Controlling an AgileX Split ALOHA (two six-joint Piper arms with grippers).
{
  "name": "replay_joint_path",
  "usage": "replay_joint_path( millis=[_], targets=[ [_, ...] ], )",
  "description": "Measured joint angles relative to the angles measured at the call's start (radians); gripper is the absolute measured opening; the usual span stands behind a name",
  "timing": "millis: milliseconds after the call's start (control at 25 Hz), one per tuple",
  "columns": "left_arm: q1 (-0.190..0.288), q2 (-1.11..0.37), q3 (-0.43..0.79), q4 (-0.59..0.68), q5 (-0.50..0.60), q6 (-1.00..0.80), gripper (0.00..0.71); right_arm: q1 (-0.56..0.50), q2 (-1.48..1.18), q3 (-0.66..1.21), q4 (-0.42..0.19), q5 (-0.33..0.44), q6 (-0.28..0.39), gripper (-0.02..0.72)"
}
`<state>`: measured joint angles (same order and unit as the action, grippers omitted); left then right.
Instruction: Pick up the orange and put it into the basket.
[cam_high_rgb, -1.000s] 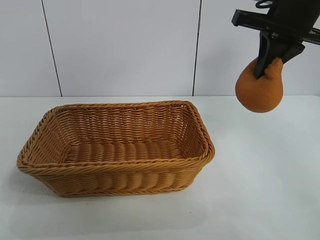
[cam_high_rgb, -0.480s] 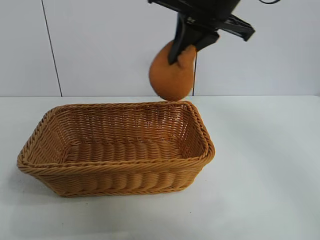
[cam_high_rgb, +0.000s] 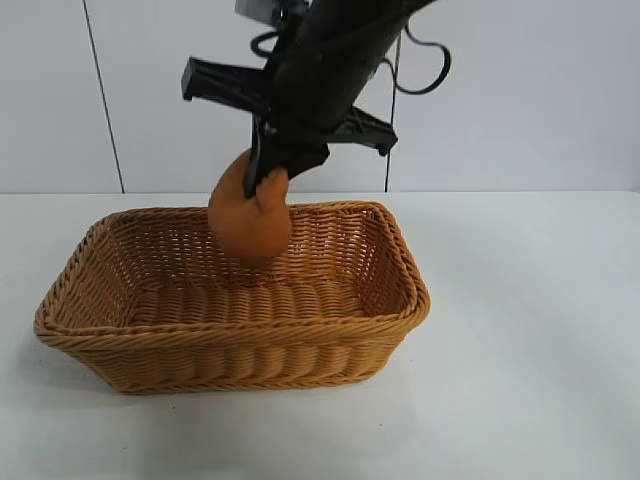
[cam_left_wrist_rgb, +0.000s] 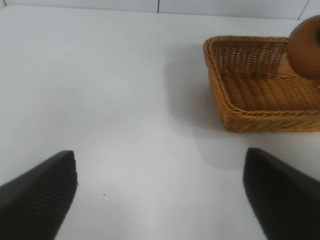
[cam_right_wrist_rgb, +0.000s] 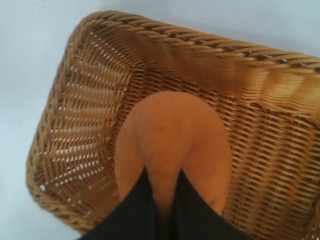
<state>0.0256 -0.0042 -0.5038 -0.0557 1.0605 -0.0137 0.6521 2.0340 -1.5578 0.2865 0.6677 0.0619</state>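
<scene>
Black arm (cam_high_rgb: 325, 60), looped black cable (cam_high_rgb: 425, 65)

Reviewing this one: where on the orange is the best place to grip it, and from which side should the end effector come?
By the raised knob on top, approached from above. The right end effector is shut on that knob and the orange hangs below it over the basket. The body is a wide, smooth, rounded lump; the knob is the narrow part that shut fingers can pinch, judging by this hold.

orange (cam_high_rgb: 248, 222): dull orange-brown, matte | basket (cam_high_rgb: 240, 345): tan-golden wicker, woven rows, braided rim | right gripper (cam_high_rgb: 268, 172): black | left gripper (cam_left_wrist_rgb: 160, 195): black, ribbed pads | counter (cam_high_rgb: 530, 330): white | wall behind basket: white panels, dark seams
</scene>
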Motion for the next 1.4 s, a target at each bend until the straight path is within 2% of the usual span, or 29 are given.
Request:
replay_joint_path(
  millis=[240, 360, 440, 600, 680, 720, 840, 960, 1160, 1280, 1400],
  targets=[
    [0.0, 0.0, 0.0, 0.0, 0.0, 0.0, 0.644, 0.0, 0.105, 0.0, 0.033, -0.032, 0.001, -0.005],
    [0.0, 0.0, 0.0, 0.0, 0.0, 0.0, 0.644, 0.0, 0.117, 0.001, 0.038, -0.036, 0.001, 0.044],
    [0.0, 0.0, 0.0, 0.0, 0.0, 0.0, 0.644, 0.0, 0.117, 0.001, 0.042, -0.04, 0.001, 0.146],
    [0.0, 0.0, 0.0, 0.0, 0.0, 0.0, 0.644, 0.0, 0.116, 0.001, 0.046, -0.017, 0.001, 0.531],
    [0.0, 0.0, 0.0, 0.0, 0.0, 0.0, 0.644, 0.0, 0.11, 0.001, 0.04, 0.012, 0.001, 0.631],
    [0.0, 0.0, 0.0, 0.0, 0.0, 0.0, 0.644, 0.0, 0.105, 0.001, 0.034, 0.028, 0.001, 0.654],
    [0.0, 0.0, 0.0, 0.0, 0.0, 0.0, 0.644, 0.0, 0.078, -0.014, 0.02, 0.084, 0.001, 0.685],
    [0.0, 0.0, 0.0, 0.0, 0.0, 0.0, 0.644, 0.0, 0.054, -0.089, -0.007, 0.186, 0.002, 0.69],
    [0.0, 0.0, 0.0, 0.0, 0.0, 0.0, 0.644, 0.0, 0.046, -0.293, -0.114, 0.477, 0.026, 0.694],
    [0.0, 0.0, 0.0, 0.0, 0.0, 0.0, 0.644, -0.003, 0.045, -0.366, -0.205, 0.533, 0.063, 0.694],
    [0.0, 0.0, 0.0, 0.0, 0.0, 0.0, 0.644, -0.025, 0.045, -0.38, -0.237, 0.538, 0.087, 0.694]
  ],
)
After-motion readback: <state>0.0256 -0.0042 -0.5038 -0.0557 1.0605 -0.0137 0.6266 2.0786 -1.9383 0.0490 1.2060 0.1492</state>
